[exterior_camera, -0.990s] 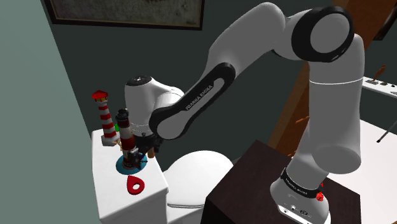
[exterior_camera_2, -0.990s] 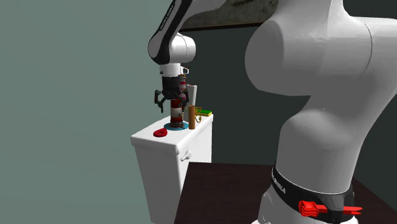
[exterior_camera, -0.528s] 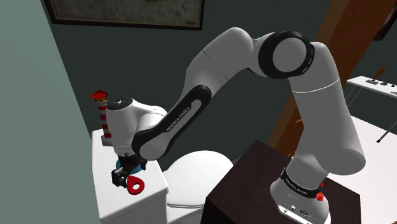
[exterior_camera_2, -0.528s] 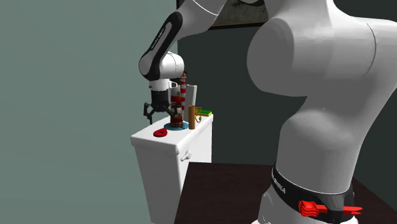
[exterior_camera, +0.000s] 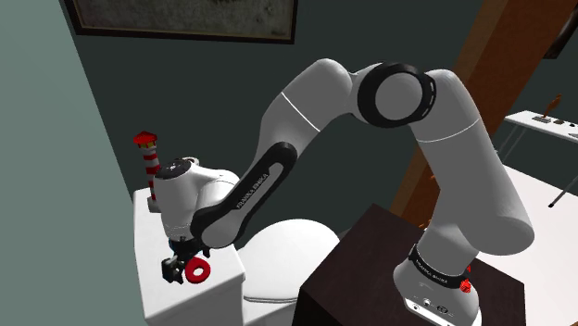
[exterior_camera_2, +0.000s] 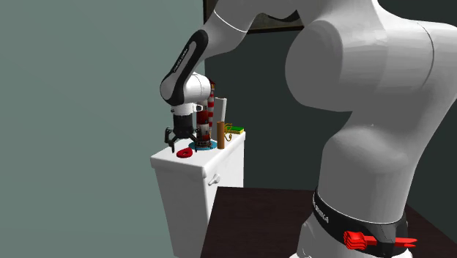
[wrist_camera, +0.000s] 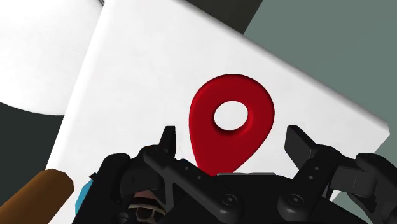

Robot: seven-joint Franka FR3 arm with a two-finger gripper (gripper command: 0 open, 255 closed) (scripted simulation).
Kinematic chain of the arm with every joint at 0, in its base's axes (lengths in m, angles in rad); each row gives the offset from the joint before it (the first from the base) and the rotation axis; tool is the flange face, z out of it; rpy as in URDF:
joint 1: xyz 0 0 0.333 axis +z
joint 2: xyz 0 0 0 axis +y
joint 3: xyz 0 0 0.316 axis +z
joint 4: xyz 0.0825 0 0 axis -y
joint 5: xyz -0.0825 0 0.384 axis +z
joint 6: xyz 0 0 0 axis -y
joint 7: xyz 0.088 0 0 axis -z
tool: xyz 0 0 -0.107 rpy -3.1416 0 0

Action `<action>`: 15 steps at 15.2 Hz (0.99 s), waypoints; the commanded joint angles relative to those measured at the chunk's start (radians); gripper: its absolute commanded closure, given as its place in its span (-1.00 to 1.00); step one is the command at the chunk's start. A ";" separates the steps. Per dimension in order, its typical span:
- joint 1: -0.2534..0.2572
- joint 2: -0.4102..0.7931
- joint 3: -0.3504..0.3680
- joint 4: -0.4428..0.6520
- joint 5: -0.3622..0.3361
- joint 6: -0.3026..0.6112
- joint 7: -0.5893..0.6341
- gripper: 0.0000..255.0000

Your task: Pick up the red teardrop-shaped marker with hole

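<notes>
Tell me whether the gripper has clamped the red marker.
No: in the wrist view the gripper is open, its fingers apart on either side of the red marker, which lies flat on the white lid.

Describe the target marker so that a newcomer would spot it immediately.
Find the white toilet tank by the grey-green wall. On its lid, at the end away from the striped lighthouse, lies the marker. Unlike its upright neighbours it lies flat: a red teardrop with a round hole.
</notes>
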 commanded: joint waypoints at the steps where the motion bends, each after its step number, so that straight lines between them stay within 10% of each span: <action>1: 0.002 0.007 -0.003 0.001 -0.003 0.006 0.001 -1.00; 2: 0.001 0.007 -0.003 0.003 -0.002 0.005 0.001 1.00; 15: -0.010 -0.035 0.013 -0.008 0.013 -0.025 -0.008 1.00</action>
